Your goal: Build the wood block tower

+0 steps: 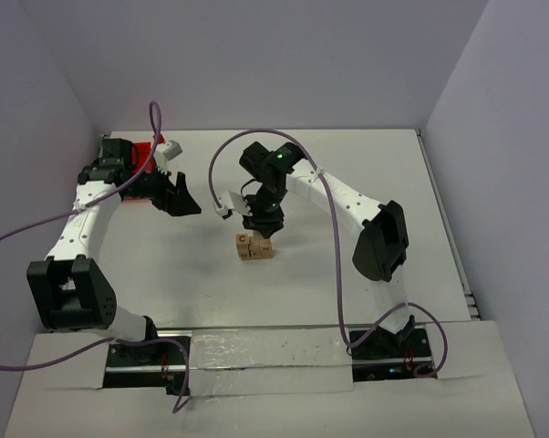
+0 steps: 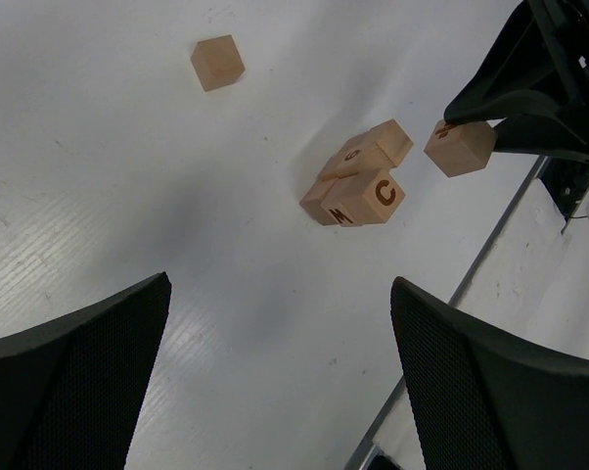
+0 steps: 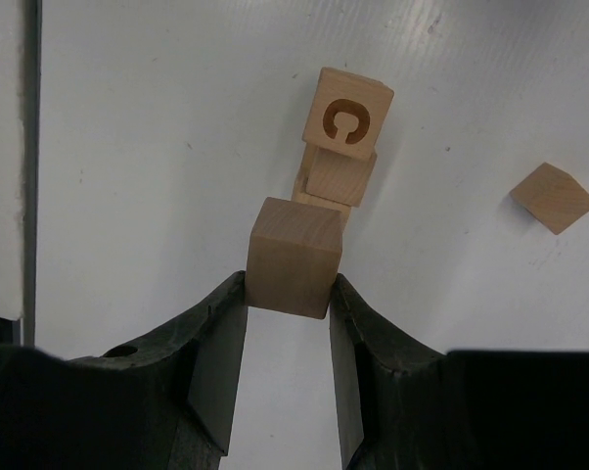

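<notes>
- The surface (image 1: 366,164) is white and carries all the blocks near its middle.
- The right arm (image 1: 347,196) reaches in over the middle. The left arm (image 1: 88,219) is folded back at the left, by the bin (image 1: 147,155).
- The left tool (image 2: 280,284) is released and grasps nothing. It hangs well apart from the blocks, so it poses little risk.
- The right tool (image 3: 288,289) is clenched on one block, just beside and above the pile.
- The pile (image 2: 358,186) is the start of the tower. It is a few lettered blocks touching one another, with a C face and an M face showing. They sit skewed, not squared up, and I cannot tell for sure how many layers there are.
- The held block (image 3: 293,257) is clear of the surface and pinched only at its near edge by the fingertips.
  - With so shallow a bite, it could pivot or slip out as it is lowered.
  - Set down off-centre on a crooked top face, it would likely tip off or drag the pile apart.
  - The wide fingers pass close to the pile, so a low or slanted approach could knock the blocks sideways.
  - Opening before the block is seated would drop it.
- The loose block (image 3: 554,198) lies alone on the surface, apart from the pile and not yet used.
</notes>
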Controlling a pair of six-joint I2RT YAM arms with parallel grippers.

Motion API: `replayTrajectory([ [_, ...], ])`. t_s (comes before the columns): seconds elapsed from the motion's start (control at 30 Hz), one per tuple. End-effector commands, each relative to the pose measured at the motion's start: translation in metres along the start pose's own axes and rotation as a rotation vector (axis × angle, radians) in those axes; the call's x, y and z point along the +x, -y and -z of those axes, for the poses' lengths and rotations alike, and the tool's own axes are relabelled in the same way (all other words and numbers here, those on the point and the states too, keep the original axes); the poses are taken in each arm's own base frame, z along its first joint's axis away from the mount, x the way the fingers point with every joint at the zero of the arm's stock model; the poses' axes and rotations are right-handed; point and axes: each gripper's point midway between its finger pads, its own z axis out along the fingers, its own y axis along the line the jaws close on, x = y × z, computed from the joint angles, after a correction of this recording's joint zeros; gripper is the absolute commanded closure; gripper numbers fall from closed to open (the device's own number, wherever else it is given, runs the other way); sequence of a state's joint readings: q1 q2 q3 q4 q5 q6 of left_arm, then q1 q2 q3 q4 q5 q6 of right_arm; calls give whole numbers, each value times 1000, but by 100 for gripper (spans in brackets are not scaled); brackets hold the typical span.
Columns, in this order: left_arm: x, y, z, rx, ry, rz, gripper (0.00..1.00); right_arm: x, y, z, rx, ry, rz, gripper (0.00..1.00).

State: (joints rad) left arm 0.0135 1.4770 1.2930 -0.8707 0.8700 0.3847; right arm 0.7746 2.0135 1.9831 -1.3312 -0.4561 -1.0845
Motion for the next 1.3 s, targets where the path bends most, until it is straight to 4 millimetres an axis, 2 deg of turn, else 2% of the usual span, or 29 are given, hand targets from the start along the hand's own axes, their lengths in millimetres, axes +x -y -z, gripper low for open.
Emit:
replayTrajectory([
  [0.0, -17, 5, 1, 35, 34, -42, 1, 2, 0, -9, -23, -12, -47, 98],
  [0.7, -13, -8, 10, 8, 36, -28, 1, 8, 14, -36, -30, -43, -59, 92],
  [1.27, -9, -11, 12, 8, 35, -22, 1, 3, 15, -43, -27, -41, -60, 89],
])
